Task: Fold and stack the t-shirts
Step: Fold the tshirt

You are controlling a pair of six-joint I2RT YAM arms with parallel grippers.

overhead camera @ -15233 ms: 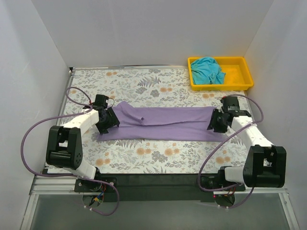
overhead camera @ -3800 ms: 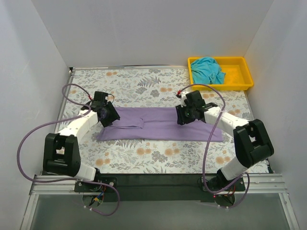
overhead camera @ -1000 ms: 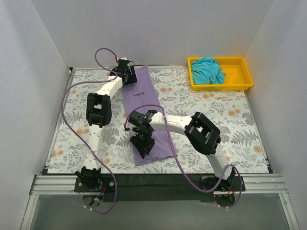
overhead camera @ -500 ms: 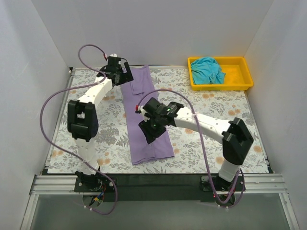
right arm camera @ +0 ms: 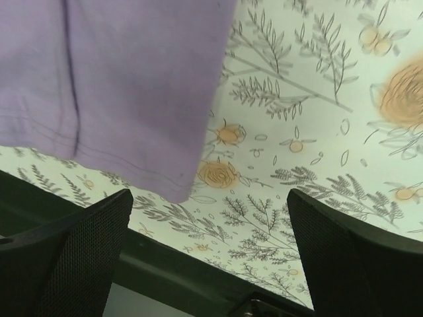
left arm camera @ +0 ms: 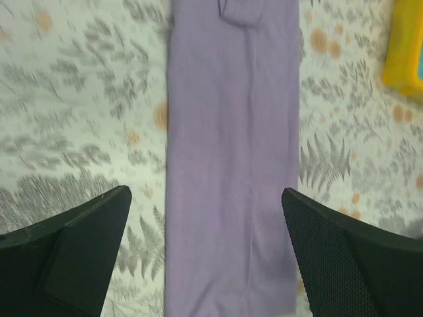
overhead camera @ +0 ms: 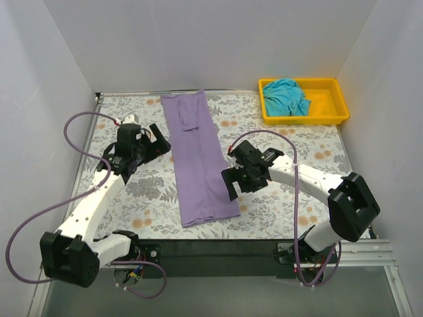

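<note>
The lavender-purple t-shirt lies flat as a long narrow strip running from the back wall to the near edge of the table, a sleeve folded on top at its far end. It shows in the left wrist view and its near hem corner shows in the right wrist view. The teal t-shirt is crumpled in the yellow tray. My left gripper is open and empty, left of the strip. My right gripper is open and empty, just right of the strip's near part.
The tray stands at the back right corner, and its edge shows in the left wrist view. The floral tablecloth covers the table. White walls close in the left, back and right. The dark front edge of the table lies near the right gripper.
Both grippers have let go of the purple shirt, which now lies lengthwise front to back. The left arm has drawn back from the far end; the right arm has moved off to the right.
</note>
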